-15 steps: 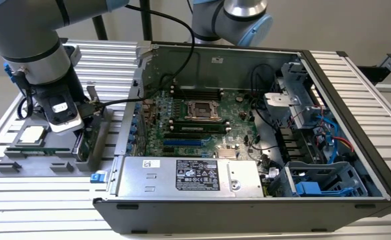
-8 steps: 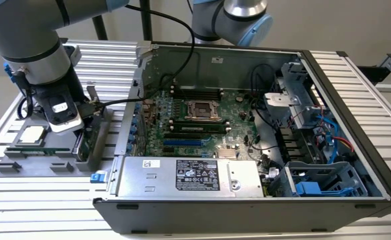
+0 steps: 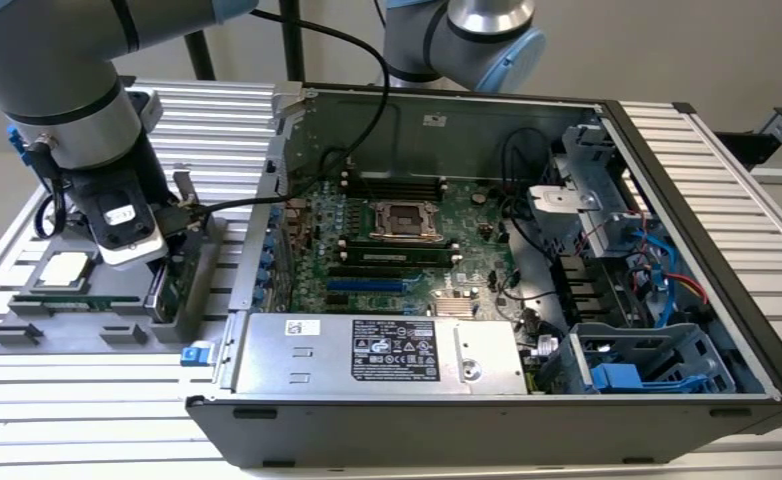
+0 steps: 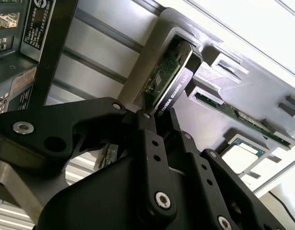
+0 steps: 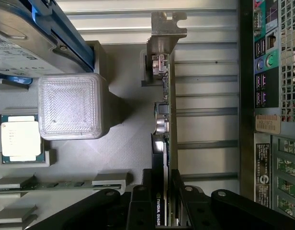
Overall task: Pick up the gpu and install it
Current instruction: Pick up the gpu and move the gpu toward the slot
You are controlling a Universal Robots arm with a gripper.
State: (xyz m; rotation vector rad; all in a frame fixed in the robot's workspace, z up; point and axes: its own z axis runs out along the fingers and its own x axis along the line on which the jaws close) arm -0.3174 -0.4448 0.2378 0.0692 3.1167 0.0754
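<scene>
The gpu (image 5: 163, 110) stands on its long edge outside the computer case (image 3: 711, 200), in a slot of a grey holder tray (image 3: 44, 330) that lies a little way from the case's ported wall. The card runs parallel to that wall. Its silver bracket (image 5: 167, 26) is at the end farthest from the gripper (image 5: 162, 179).

The claw has come straight down over the card. In both wrist views its black fingers (image 4: 146, 125) sit one on each face and look to be pinching the board, with no gap I can make out. The card looks seated in its slot, so I'd say the step in hand is the pick-up.

To do it well, I reckon the pinch should stay square across the flat faces, clear of the small parts on the board. The pull should go straight up along the slot, since any twist could wedge the card against the holder's walls. Holding so far from the bracket end may let that heavier end droop.

Farther from the case, a processor chip (image 5: 20, 139) rests in the same tray.
</scene>
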